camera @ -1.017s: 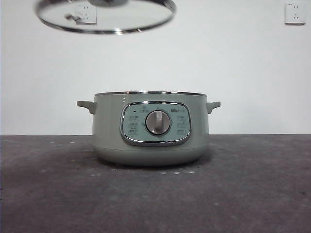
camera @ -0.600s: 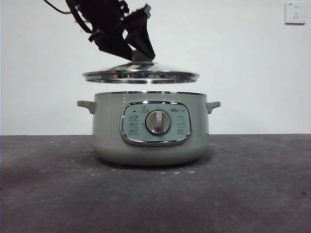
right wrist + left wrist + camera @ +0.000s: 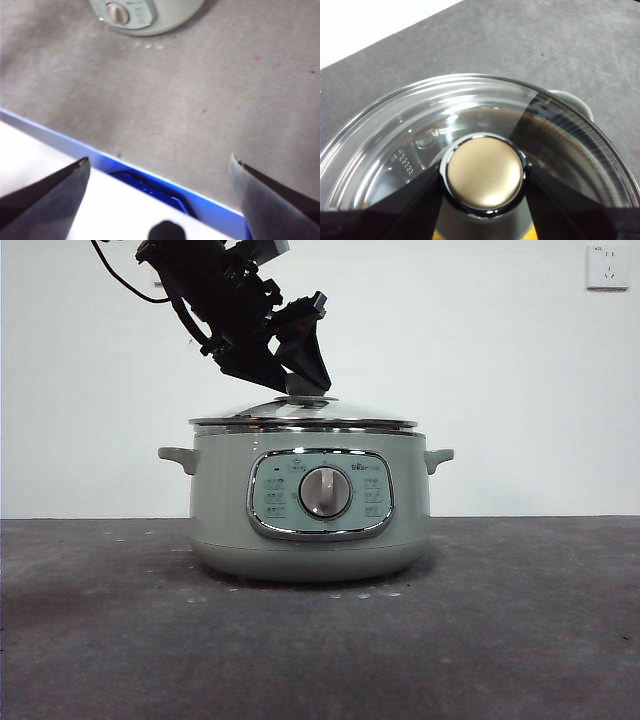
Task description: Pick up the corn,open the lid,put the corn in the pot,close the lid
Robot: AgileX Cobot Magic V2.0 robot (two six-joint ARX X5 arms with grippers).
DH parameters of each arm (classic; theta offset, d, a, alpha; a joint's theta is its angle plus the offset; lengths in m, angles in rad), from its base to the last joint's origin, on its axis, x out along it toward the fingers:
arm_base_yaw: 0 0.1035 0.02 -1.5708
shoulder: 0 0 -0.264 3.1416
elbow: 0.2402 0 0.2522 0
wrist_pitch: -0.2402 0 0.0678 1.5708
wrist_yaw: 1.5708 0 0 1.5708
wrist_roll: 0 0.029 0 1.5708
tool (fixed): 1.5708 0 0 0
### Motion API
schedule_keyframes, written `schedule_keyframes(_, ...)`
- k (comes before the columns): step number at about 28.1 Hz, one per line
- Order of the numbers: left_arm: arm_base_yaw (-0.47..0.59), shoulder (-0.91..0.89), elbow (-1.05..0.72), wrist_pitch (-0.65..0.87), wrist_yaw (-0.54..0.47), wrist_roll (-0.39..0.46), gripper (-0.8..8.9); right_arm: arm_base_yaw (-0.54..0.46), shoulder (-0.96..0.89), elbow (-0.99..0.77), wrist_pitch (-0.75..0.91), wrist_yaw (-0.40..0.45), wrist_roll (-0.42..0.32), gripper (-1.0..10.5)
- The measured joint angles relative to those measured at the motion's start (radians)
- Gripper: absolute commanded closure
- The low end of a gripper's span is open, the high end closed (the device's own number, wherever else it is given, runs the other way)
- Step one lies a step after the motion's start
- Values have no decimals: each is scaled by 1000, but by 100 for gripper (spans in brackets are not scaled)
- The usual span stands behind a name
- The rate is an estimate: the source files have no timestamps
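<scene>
- The pot (image 3: 310, 505) stands on the dark grey table (image 3: 520, 640), at the middle of the front view, with its control panel (image 3: 320, 494) and silver dial (image 3: 325, 492) facing the camera.
- The lid (image 3: 303, 418) rests level on the pot's rim, with its chrome edge lying along the top of the pot.
- The left gripper (image 3: 300, 380) reaches down from about 11 o'clock in the front view and is clamped on the lid's knob (image 3: 485, 172); the left wrist view shows a black jaw pressed against each side of the knob.
- Through the glass of the lid (image 3: 470, 115), reflections, the pot's inner wall and some orange-yellow patches can be made out; the corn cannot be told for certain.
- One side handle (image 3: 572, 100) of the pot shows just past the lid's rim.
- The right gripper (image 3: 160, 185) hangs well apart from the pot (image 3: 150, 15), over the table's near edge, with its jaws spread wide and nothing between them.
- A white wall socket (image 3: 607, 267) sits at 2 o'clock in the front view.
</scene>
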Motion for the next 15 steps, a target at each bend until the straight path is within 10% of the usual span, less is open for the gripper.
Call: schedule_keyframes(15,-6,19,0,11,30,-5,822,0,0,0,0,29,0,478)
